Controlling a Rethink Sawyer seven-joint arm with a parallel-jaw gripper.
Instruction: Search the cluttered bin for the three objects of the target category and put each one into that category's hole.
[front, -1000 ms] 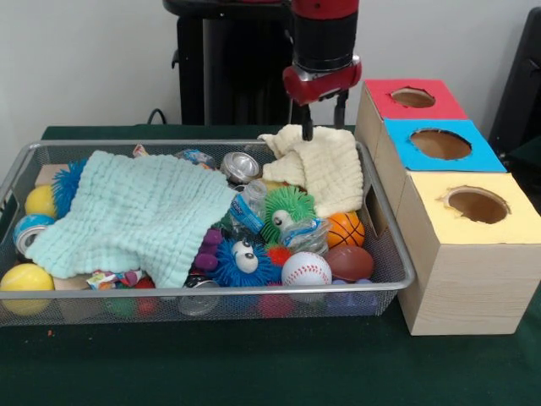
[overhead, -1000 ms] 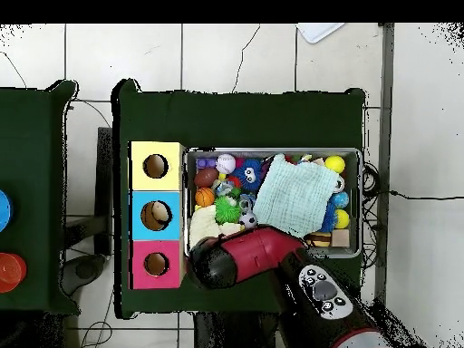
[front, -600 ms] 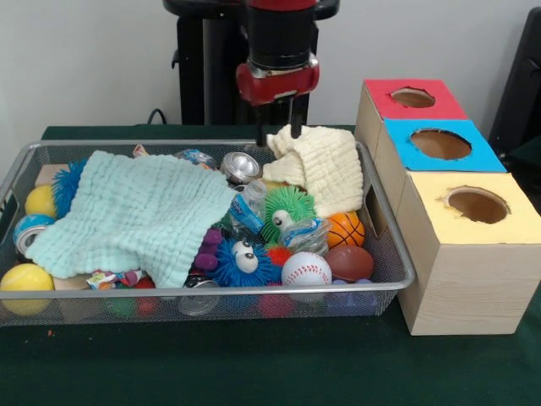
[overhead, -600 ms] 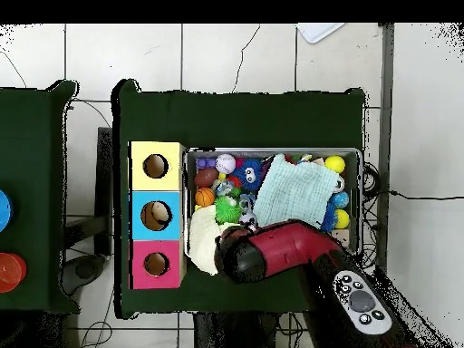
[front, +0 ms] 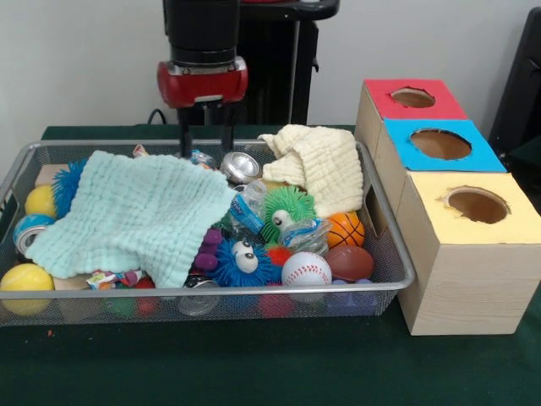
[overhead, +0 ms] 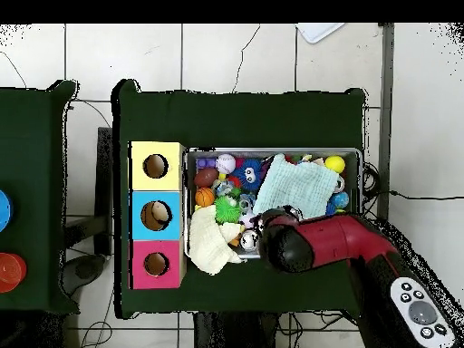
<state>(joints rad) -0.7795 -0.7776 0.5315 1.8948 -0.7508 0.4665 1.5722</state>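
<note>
Gripper (front: 205, 135) hangs empty, fingers parted, over the bin's (front: 385, 245) far edge; nothing visibly sorted, all three remain.

Claw position: the claw (front: 204, 134) now hangs over the bin's far rim beside the mint cloth (front: 135, 213), having left the cream cloth (front: 319, 165) a second ago.
Arm, overhead view: the red arm (overhead: 331, 245) now reaches in over the bin's middle, no longer above the cream cloth (overhead: 211, 245).
Cream cloth: now fully uncovered.
</note>
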